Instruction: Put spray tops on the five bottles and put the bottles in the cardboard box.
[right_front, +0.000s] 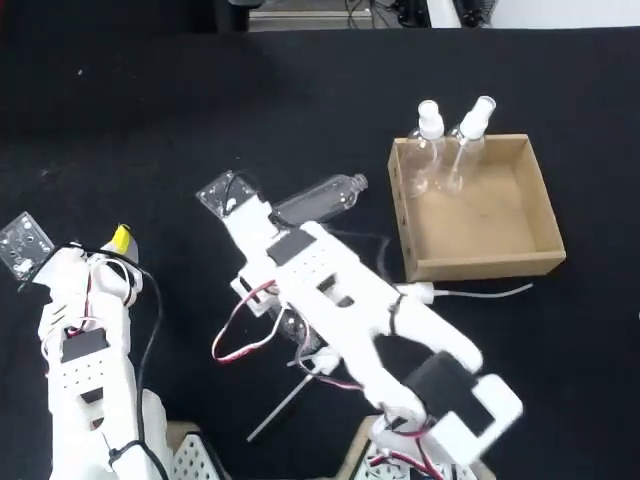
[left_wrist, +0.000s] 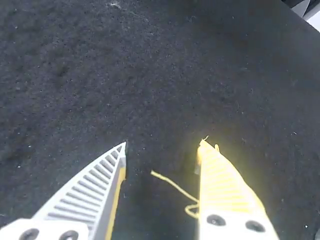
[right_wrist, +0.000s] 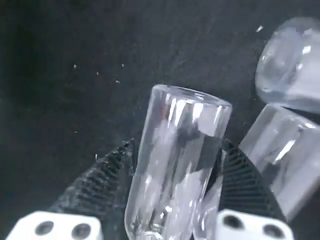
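My right gripper (right_wrist: 177, 145) is part open around a clear uncapped bottle (right_wrist: 175, 165), whose closed base points away from the camera. Two more clear bottles (right_wrist: 287, 65) (right_wrist: 280, 155) lie close beside it. In the high view the right arm (right_front: 330, 290) stretches over the table's middle and hides that spot. Another uncapped bottle (right_front: 320, 198) lies beyond the arm. Two bottles with spray tops (right_front: 428, 150) (right_front: 466, 145) lean in the cardboard box (right_front: 480, 265). A loose spray top (right_front: 425, 292) lies in front of the box. My left gripper (left_wrist: 162, 147) hangs open over bare black cloth, at the left (right_front: 115, 250).
A thin dip tube (right_front: 280, 405) lies on the black cloth near the front edge, under the right arm. Red and black cables (right_front: 240, 340) loop off that arm. The box stands at the right with open floor in its near half.
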